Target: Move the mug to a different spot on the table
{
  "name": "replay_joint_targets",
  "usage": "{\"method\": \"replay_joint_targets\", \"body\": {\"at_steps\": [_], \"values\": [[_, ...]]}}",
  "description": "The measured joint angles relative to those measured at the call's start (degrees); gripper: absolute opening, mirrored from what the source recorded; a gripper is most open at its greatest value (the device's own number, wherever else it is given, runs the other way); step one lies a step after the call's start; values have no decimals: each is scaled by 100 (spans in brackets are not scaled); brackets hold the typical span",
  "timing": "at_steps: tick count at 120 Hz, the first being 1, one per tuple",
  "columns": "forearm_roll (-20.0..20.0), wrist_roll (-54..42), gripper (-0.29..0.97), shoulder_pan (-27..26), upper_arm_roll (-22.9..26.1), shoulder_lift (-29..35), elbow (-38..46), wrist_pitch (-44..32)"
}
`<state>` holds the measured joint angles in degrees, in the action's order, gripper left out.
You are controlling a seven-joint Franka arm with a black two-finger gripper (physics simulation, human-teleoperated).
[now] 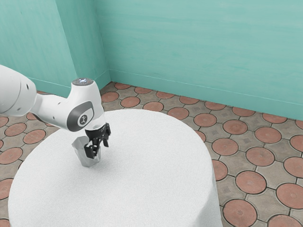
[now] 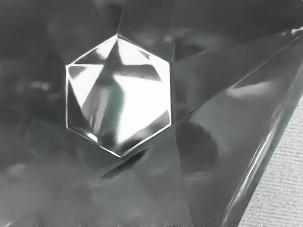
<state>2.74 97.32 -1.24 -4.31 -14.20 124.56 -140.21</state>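
A small, silvery-grey faceted mug [image 1: 82,157] with a glossy, metal-like skin stands upright on the round white bench [image 1: 156,179], at about 11 o'clock from the middle of the bench top in the exterior view and well in from the edge. The black two-finger claw [image 1: 97,144] hangs low at the mug's rim, on its 3 o'clock side, at the end of the white, rounded arm [image 1: 57,109] that reaches in from 9 o'clock. I cannot tell whether the claw grips the mug or only sits at its rim. Nothing on the bench crowds the mug; the nearest thing to it is the arm itself, whose grey-capped joint bulges above it at 12 o'clock. The bench top looks matt and finely grained, like cloth, and it drops away in a smooth drum shape. Around it lies a floor [image 1: 246,156] of reddish-brown round pavers set in grey mortar, and teal walls [image 1: 203,42] with a brushed, streaky finish meet in a corner at 11 o'clock. The wrist view looks down into the mug, whose flat angled panels slope to a bright hexagonal base [image 2: 118,94] that mirrors light, with a strip of the woven white bench [image 2: 284,189] showing just beside the mug's outer wall.
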Motion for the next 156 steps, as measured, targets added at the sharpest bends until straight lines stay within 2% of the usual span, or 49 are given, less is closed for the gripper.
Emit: {"method": "replay_joint_targets", "body": {"at_steps": [25, 44, 57, 85, 105, 115, 156], "values": [[0, 15, 25, 0, 0, 10, 17, 73], [1, 22, 14, 0, -5, 15, 17, 182], [91, 26, 11, -7, -15, 24, 11, 254], [607, 34, 4, -6, -9, 105, -75, 387], [1371, 115, 0, -11, 68, 184, -252, 480], [1625, 160, -2, -12, 190, 367, -229, 538], [1886, 332, -10, -11, 880, 425, -131, 1037]]}}
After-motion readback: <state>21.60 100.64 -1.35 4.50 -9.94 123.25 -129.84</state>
